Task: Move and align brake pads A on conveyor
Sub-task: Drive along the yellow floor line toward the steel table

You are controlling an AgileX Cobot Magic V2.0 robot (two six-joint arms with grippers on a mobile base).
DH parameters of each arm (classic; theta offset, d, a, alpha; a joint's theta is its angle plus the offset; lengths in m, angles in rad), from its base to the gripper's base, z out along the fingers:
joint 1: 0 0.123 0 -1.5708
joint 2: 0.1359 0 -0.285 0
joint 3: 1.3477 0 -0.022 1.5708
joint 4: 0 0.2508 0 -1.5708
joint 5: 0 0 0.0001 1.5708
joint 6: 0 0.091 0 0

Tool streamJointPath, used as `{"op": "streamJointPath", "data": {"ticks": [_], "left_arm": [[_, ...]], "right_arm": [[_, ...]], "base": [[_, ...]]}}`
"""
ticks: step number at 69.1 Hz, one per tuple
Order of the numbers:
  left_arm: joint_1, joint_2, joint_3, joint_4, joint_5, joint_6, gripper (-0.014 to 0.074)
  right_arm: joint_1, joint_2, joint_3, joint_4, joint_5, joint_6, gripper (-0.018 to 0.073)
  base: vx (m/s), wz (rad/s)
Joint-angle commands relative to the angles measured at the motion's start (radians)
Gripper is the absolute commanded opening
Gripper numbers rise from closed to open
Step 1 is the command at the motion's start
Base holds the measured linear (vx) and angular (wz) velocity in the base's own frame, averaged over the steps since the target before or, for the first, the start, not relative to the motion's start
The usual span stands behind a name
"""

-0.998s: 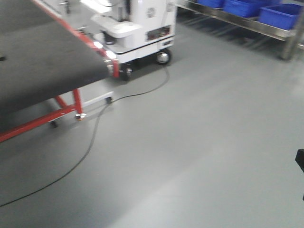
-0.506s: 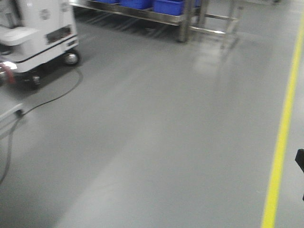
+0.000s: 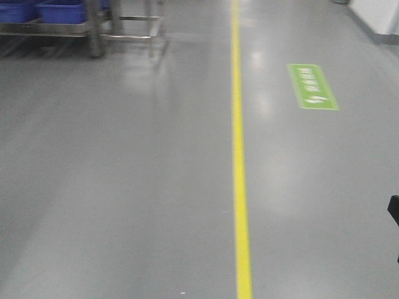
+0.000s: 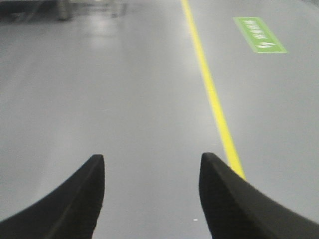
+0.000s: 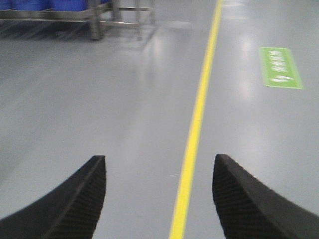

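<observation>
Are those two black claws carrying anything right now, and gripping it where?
Nothing is held. The left gripper and right gripper are both open, with only the grey floor and its yellow line showing between their jaws.

Grey floor [image 3: 124, 187] bears yellow line [image 3: 238, 156], green sign [image 3: 312, 87].

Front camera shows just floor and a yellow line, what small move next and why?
Probably turn the base slowly to look for the conveyor. The views show only grey floor, the yellow line, a green floor marking and a rack with blue bins; no pads. The left gripper and right gripper are open and empty.
</observation>
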Motion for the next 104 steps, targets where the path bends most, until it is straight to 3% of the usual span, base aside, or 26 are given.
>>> {"op": "streamJointPath", "data": {"ticks": [1,33,63,104], "left_arm": [[-0.003,0.005,-0.026,-0.011,-0.063,-0.004,0.0397],[-0.003,0.005,-0.026,-0.011,-0.063,-0.004,0.0397],[-0.003,0.005,-0.026,-0.011,-0.063,-0.004,0.0397],[-0.003,0.005,-0.026,-0.011,-0.063,-0.004,0.0397]], "right_arm": [[-0.002,0.011,-0.027,-0.002,-0.070,0.000,0.0450],[-0.002,0.011,-0.027,-0.001,-0.070,0.000,0.0450],[-0.002,0.011,-0.027,0.005,-0.070,0.000,0.0450],[-0.002,0.011,-0.027,0.005,-0.070,0.000,0.0450]], "base": [[-0.03,-0.95],[0.06,-0.56],[0.30,0.18],[0.58,0.10]]}}
